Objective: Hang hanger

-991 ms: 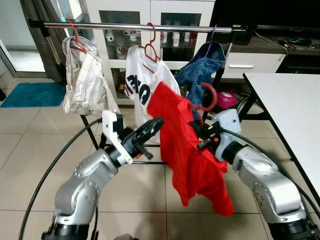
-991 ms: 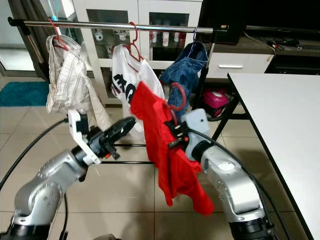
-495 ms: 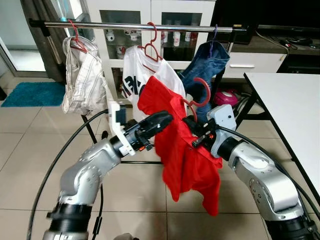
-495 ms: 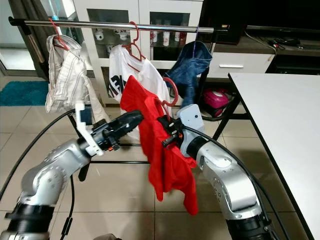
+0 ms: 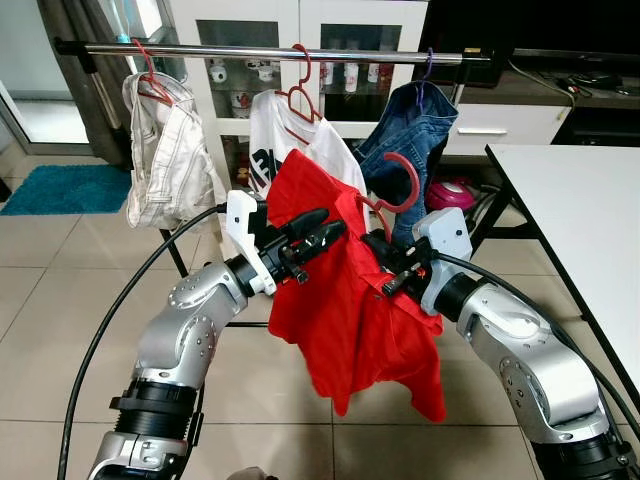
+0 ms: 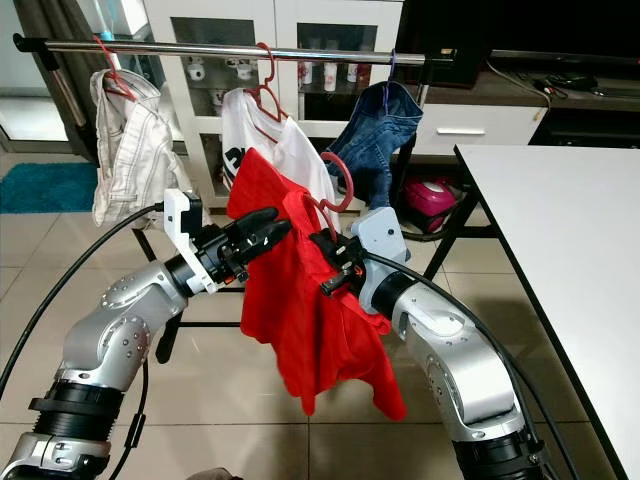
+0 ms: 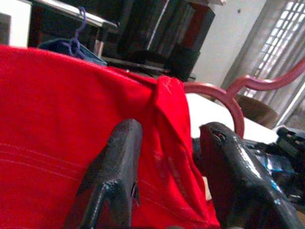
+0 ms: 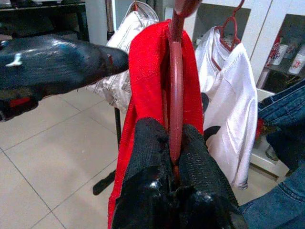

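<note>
- The red hanger (image 5: pixel 400 190) sits at the centre of the frame, below the rail (image 5: pixel 270 50), its hook curling upward in front of the jeans (image 5: pixel 415 125).
- A red shirt (image 5: pixel 340 290) drapes from the hanger and hangs down toward the lower centre of the frame.
- The right hand (image 8: pixel 170 143) is clenched on the hanger's stem; in the right wrist view both fingers (image 8: pixel 147 148) press against it from either side.
- The left hand (image 5: pixel 315 232) is at centre-left, its fingers (image 7: pixel 119 162) parted, one on each side of a fold of the shirt near the collar; whether they pinch the cloth I cannot tell.
- On the rail, upper part of the frame: a pale shirt (image 5: pixel 170 150) at the left, a white tee (image 5: pixel 285 140) with dark lettering in the middle, the jeans to the right, each on its own hanger.
- Behind the rail stands a white cabinet (image 5: pixel 300 30) with glass doors.
- A white tabletop (image 5: pixel 580 210) fills the right edge.
- A teal mat (image 5: pixel 65 188) lies on the tiled floor (image 5: pixel 60 300) at the left edge.
</note>
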Robot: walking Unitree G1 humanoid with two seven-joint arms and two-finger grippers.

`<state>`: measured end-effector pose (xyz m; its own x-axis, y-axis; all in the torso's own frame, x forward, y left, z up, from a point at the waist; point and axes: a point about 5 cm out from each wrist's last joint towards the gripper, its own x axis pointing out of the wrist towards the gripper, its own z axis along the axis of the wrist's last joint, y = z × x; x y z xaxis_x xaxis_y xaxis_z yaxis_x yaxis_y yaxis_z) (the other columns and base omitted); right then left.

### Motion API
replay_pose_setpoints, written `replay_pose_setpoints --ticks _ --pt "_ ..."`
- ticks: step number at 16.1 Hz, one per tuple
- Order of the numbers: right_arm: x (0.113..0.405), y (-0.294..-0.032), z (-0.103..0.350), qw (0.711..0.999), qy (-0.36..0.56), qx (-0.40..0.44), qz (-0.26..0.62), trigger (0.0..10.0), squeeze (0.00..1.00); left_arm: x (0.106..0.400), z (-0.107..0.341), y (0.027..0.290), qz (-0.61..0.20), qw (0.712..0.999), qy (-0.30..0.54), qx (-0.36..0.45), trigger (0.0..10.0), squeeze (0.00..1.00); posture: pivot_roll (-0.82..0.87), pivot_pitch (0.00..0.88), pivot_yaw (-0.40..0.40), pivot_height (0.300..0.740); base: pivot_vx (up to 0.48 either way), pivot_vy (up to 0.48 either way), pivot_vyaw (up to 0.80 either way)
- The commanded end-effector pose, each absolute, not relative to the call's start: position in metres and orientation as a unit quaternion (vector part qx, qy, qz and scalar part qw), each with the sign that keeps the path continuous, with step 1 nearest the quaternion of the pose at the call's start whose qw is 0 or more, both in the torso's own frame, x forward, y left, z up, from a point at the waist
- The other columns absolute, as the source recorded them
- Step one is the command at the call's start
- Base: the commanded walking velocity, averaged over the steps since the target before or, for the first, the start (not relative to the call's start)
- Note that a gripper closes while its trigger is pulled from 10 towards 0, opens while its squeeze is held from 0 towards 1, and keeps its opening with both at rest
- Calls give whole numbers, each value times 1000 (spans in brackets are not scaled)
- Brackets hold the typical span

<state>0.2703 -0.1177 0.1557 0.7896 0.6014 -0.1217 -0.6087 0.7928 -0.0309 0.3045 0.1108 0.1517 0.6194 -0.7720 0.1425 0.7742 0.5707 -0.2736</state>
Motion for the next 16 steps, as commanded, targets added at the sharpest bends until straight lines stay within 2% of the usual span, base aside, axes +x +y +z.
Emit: replay_pose_setpoints --ticks 1,5,9,10,11,16 --pt "268 -117 165 944 32 -32 327 10000 0 309 155 110 -431 891 -9 -143 10000 0 -74 0 31 740 0 0 0" --pt "268 -115 166 941 30 -32 335 10000 0 315 155 102 -461 873 -4 -159 10000 0 -70 0 24 740 0 0 0" --pt "264 -111 164 935 35 -38 352 10000 0 327 158 95 -465 872 -11 -153 10000 0 -78 0 31 740 0 0 0" --pt "263 -110 163 934 37 -39 353 10000 0 329 158 93 -468 871 -7 -152 3176 0 -81 0 34 740 0 0 0" --pt "263 -110 163 934 38 -39 353 10000 0 330 156 91 -469 871 -2 -150 0 0 -85 0 38 740 0 0 0" --pt "262 -112 162 935 40 -40 350 10000 0 330 153 87 -480 863 -6 -157 0 0 -89 0 41 740 0 0 0"
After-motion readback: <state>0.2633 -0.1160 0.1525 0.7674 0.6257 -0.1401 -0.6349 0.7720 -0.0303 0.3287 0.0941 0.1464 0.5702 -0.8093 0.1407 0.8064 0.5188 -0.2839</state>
